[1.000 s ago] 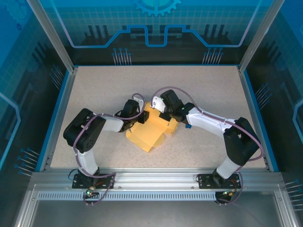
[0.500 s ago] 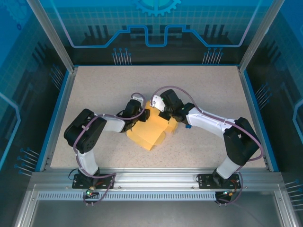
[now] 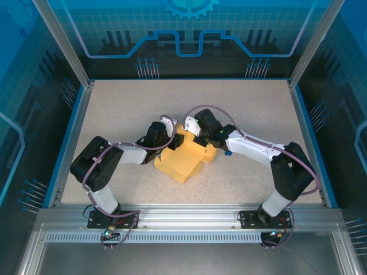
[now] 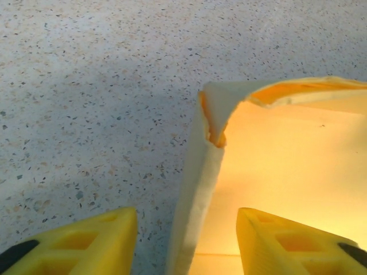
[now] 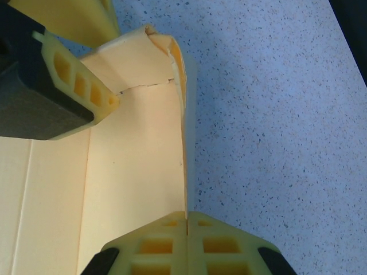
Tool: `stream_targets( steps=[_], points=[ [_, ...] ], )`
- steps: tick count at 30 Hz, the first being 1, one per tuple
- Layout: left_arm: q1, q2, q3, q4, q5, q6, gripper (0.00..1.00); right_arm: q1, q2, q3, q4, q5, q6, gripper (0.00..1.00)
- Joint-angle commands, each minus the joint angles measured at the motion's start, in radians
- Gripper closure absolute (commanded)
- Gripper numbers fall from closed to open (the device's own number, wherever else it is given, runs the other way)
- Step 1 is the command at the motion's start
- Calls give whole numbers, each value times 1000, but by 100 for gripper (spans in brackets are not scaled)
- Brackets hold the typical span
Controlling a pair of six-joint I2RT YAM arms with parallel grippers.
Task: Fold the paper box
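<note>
A: what step's this?
B: raising a side wall, I reckon. right gripper (image 5: 187,226) is pinched on the paper box (image 3: 182,160) wall; left gripper (image 4: 184,216) is apart, straddling a wall at the corner. Next probably needs left to close and crease it.

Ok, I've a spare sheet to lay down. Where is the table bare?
The far strip of the table along its back edge is bare, and so is the near edge between the two arms. The middle is crowded: the left arm and right arm meet at the paper box, a blue object beside it.
</note>
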Motion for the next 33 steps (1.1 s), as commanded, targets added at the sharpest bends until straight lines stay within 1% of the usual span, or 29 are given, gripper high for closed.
stream_targets(
  steps=[1, 6, 14, 20, 27, 30, 33],
  points=[
    [7, 22, 26, 23, 35, 40, 55, -7, -33, -9, -14, -6, 1, 100],
    [9, 37, 9, 62, 38, 32, 66, -8, -30, -17, -8, -4, -2, 100],
    [11, 52, -22, 168, 50, 28, 80, -8, -23, -15, -6, 6, 0, 100],
    [9, 67, -43, 245, 52, 30, 86, -7, -28, -8, -8, 10, 8, 95],
    [8, 72, -54, 292, 65, 40, 90, -6, -39, -5, -11, 16, 10, 94],
    [6, 72, -53, 297, 64, 35, 90, -7, -48, 6, -23, 10, 17, 86],
    [-2, 69, -48, 297, 70, 29, 90, -7, -63, 23, -46, -21, 32, 74]
  ],
)
